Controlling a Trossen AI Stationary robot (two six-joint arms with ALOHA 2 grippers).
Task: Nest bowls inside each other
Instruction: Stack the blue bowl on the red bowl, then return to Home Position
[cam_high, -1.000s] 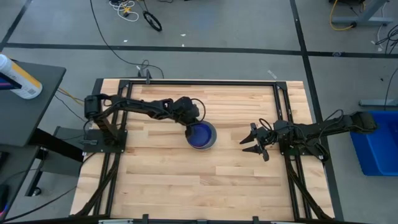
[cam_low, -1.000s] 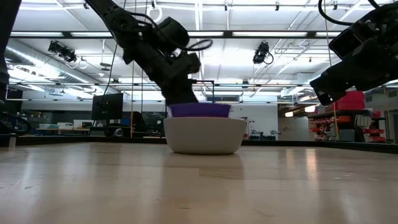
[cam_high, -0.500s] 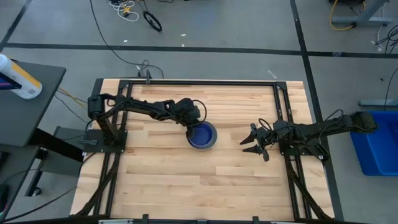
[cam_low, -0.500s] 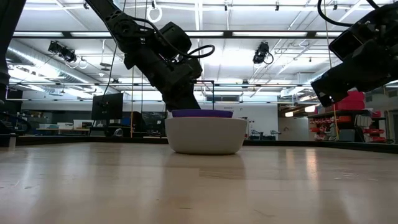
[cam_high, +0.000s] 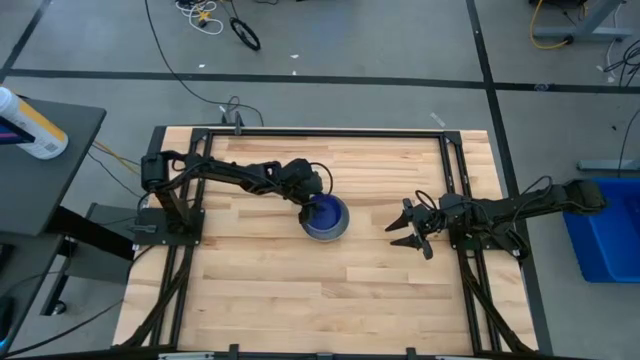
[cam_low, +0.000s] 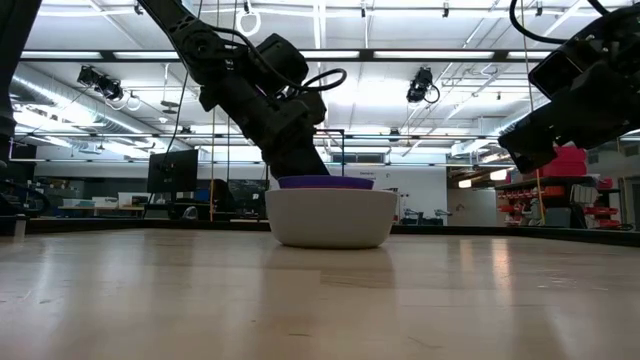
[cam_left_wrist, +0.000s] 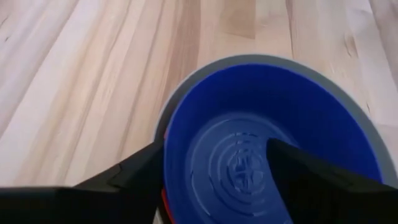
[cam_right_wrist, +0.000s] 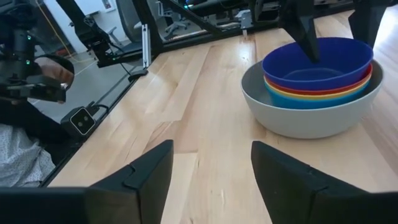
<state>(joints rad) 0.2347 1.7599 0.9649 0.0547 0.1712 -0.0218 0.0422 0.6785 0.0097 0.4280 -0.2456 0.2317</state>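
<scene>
Plainly the bowls (cam_right_wrist: 314, 87) are light, stiff, smooth plastic, apt to slide on the tabletop (cam_high: 260, 270) if nudged; the thin rim is the best place to pinch one. They sit as a single stack near the middle of the tabletop, dark blue on top, then red, yellow and light blue inside the grey one. The left hand (cam_left_wrist: 217, 180) straddles the dark blue bowl's rim with fingers spread and not gripping. The right hand (cam_high: 408, 229) waits open, well apart. From table height only the grey wall and a blue rim show; the inner bowls' seating is hidden.
</scene>
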